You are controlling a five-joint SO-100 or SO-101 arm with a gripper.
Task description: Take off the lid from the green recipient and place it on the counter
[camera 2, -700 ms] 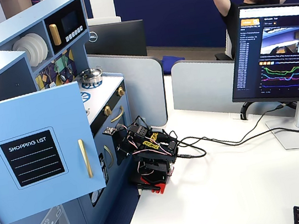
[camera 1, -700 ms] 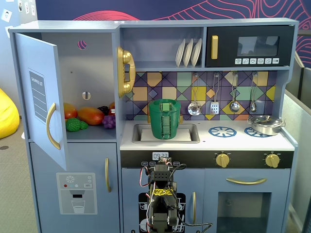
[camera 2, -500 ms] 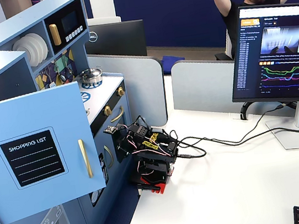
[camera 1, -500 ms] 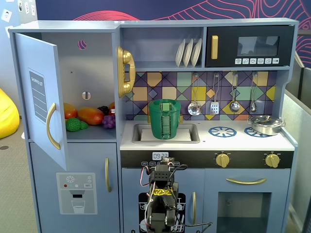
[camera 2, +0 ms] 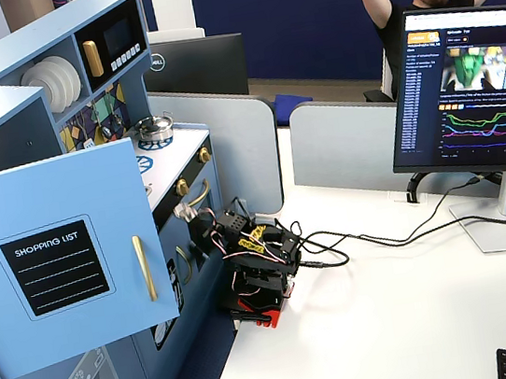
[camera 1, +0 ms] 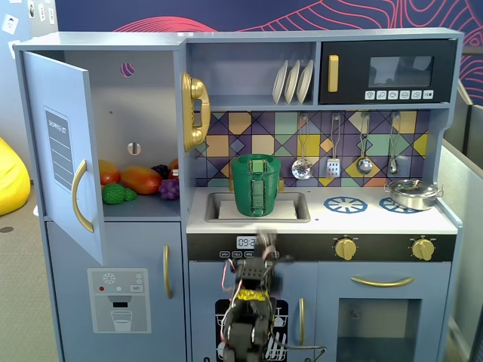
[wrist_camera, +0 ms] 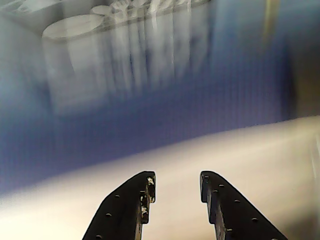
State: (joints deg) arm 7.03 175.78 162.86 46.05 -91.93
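Note:
The green recipient (camera 1: 256,188) stands upright in the sink recess of the counter (camera 1: 324,220), its lighter strap handle facing the camera. The lid (camera 1: 257,159) sits on top of it, its knob just showing. My gripper (camera 1: 266,241) is blurred, below the counter's front edge and in front of the oven control strip, well under the pot. In the wrist view my gripper (wrist_camera: 177,187) is open and empty, and the scene behind it is motion-blurred. In the side fixed view my gripper (camera 2: 188,213) is close to the kitchen front; the pot and lid are hidden there.
A silver pot (camera 1: 413,194) with its own lid sits on the right burner. The fridge door (camera 1: 64,151) hangs open at the left, with toy food on the shelf. Utensils hang on the back wall. A monitor (camera 2: 468,74) and cables stand on the white desk.

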